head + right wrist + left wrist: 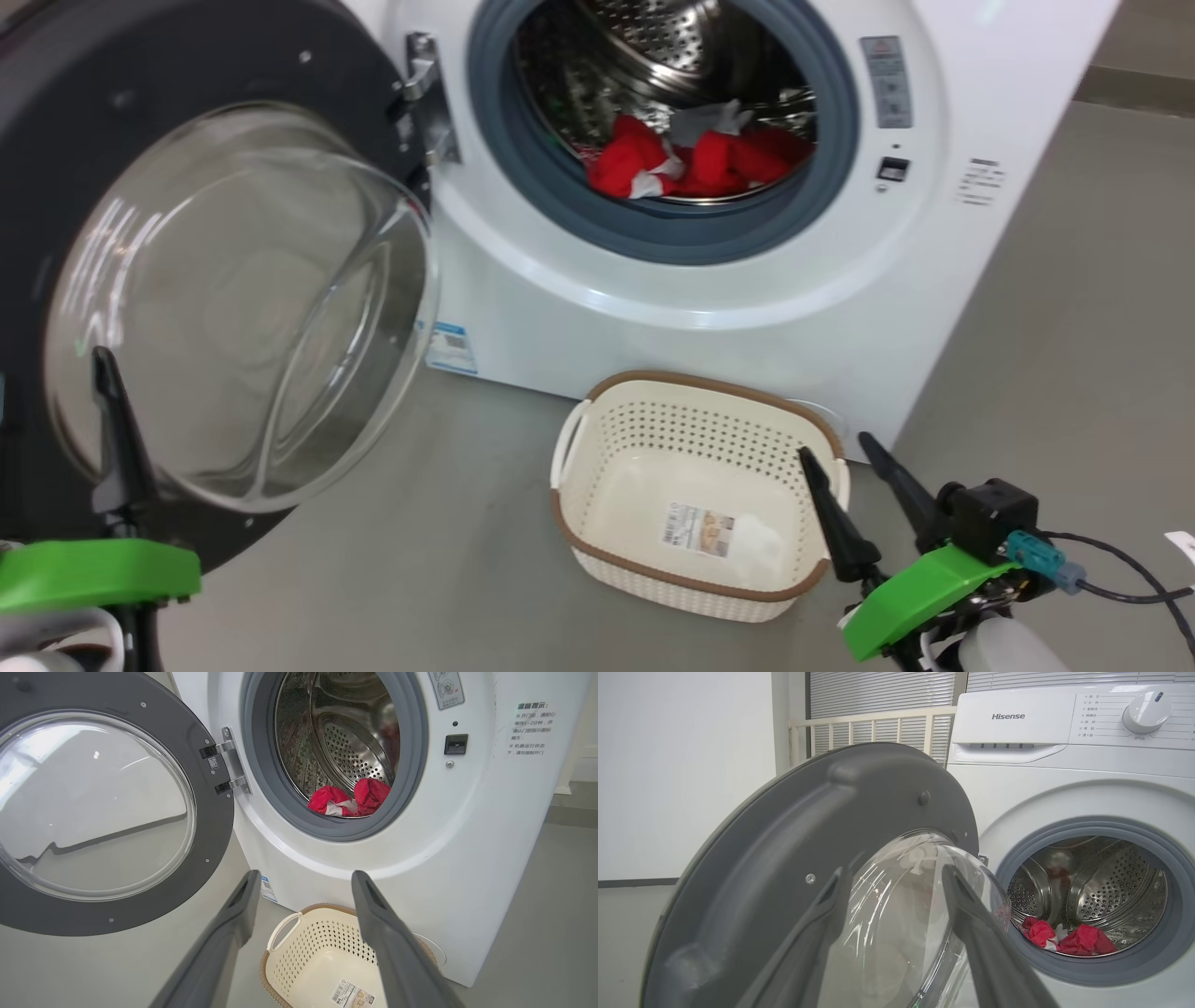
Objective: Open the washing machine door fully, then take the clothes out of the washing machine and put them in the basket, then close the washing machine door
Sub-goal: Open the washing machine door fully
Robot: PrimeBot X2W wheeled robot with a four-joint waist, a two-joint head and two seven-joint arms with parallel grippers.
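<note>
Jaws wide, empty: our left gripper frames the window of the washing machine door; our right gripper hangs by the right edge of the basket, clothes well beyond.

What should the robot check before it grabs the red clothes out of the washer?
1. Door swung away from the opening: ok.
2. Clothes in plain sight at the front of the drum: ok.
3. Basket upright and empty on the floor: ok.
4. Right gripper open, holding nothing: ok.
5. Left gripper open: ok.
6. Left gripper clear of the door glass: cannot tell.
</note>
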